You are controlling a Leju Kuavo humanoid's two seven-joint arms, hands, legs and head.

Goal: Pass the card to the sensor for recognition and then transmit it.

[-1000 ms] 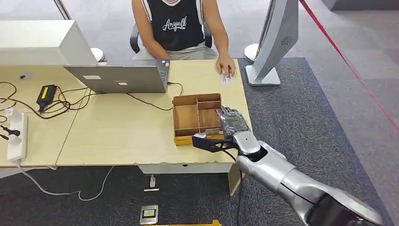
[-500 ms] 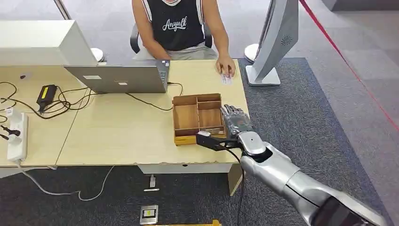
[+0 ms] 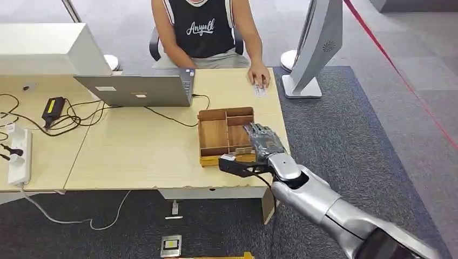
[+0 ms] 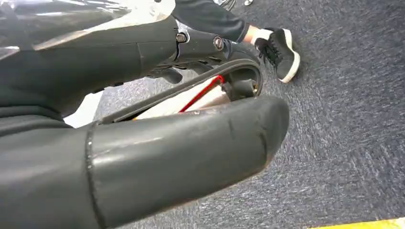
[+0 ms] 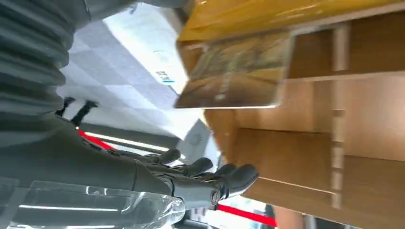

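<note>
Wooden tray (image 3: pixel 211 135) on desk, card (image 5: pixel 236 71) inside, just beside right hand (image 3: pixel 263 141), fingers spread.

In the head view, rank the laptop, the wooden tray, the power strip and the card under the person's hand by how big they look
1. Laptop
2. Wooden tray
3. Power strip
4. Card, partly covered by the person's hand
</note>
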